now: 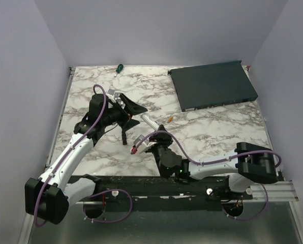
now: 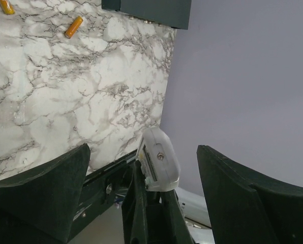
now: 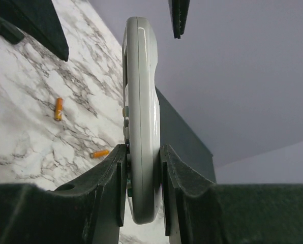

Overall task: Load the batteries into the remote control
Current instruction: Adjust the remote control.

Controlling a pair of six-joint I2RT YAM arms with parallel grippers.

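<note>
Right fingers [image 3: 108,183] clamp the slim, off-white remote control [image 3: 141,101] edge-on.

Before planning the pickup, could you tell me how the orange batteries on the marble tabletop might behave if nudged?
The orange batteries are small, smooth cylinders lying on their sides, so they would probably roll if nudged sideways. The marble-patterned tabletop looks smooth and flat, so they may also slide rather than stay put.

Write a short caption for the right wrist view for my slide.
Right hand grips the white remote control; two orange batteries lie on the marble table beyond.
</note>
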